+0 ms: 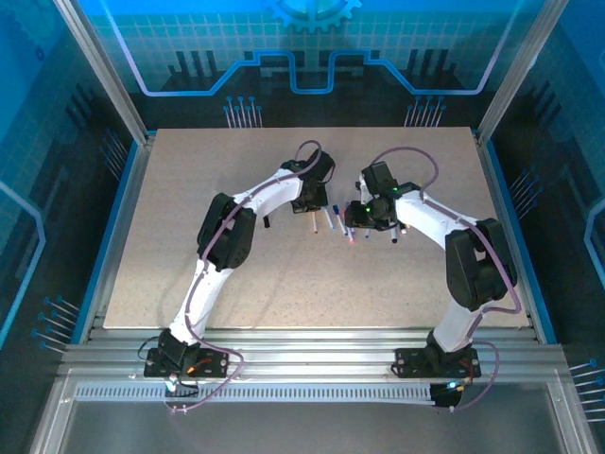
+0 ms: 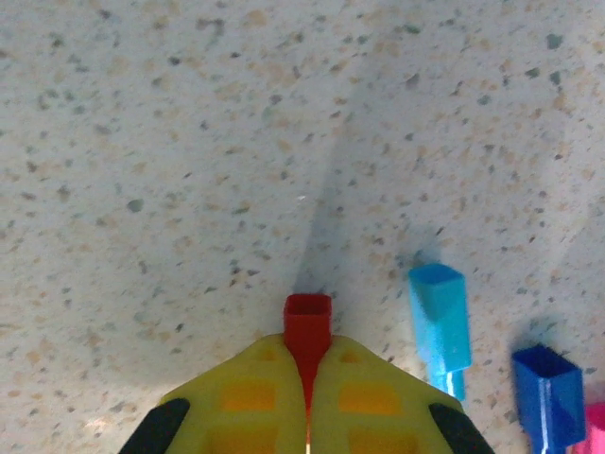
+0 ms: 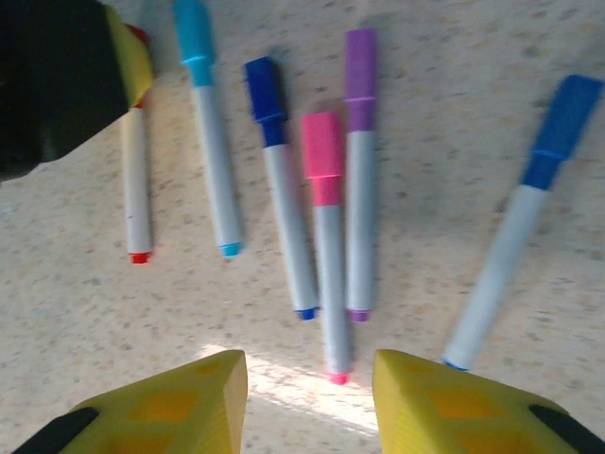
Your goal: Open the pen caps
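Nearest, the right end effector hangs just short of a row of pens, its yellow fingers standing apart with nothing between them. Beyond it, six capped pens lie on the speckled table, tails toward that end effector. The red pen is at the left end. To the right of the red pen come a light blue pen, a dark blue pen, a pink pen, a purple pen and, farthest from it and slanted, a blue pen. At the red pen's far end, the left end effector is clamped on the red cap, which pokes out between its pads. The step in hand appears to be uncapping the red pen, and the cap looks not yet off. Next, the right end effector likely needs to pinch the red pen's white barrel and brace it while the left pulls the cap straight off.
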{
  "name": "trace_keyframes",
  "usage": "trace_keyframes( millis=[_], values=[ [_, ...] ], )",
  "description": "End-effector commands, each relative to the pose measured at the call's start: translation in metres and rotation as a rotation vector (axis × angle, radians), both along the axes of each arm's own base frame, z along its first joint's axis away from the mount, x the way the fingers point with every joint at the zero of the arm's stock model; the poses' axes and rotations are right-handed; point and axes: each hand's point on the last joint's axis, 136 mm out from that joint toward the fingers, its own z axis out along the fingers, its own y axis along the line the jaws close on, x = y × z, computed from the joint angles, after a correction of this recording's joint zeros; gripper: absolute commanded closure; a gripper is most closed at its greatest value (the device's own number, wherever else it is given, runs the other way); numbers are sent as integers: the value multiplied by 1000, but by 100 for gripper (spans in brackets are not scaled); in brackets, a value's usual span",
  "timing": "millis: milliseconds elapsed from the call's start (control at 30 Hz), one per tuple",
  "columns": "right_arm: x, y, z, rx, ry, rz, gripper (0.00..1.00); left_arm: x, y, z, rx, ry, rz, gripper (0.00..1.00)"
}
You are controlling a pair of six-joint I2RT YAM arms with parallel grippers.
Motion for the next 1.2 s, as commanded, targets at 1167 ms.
trace_keyframes(
  millis=[1167],
  values=[
    [2,101,14,444,56,111,89,-42,-35,101,-395,-48,-64,100]
  ],
)
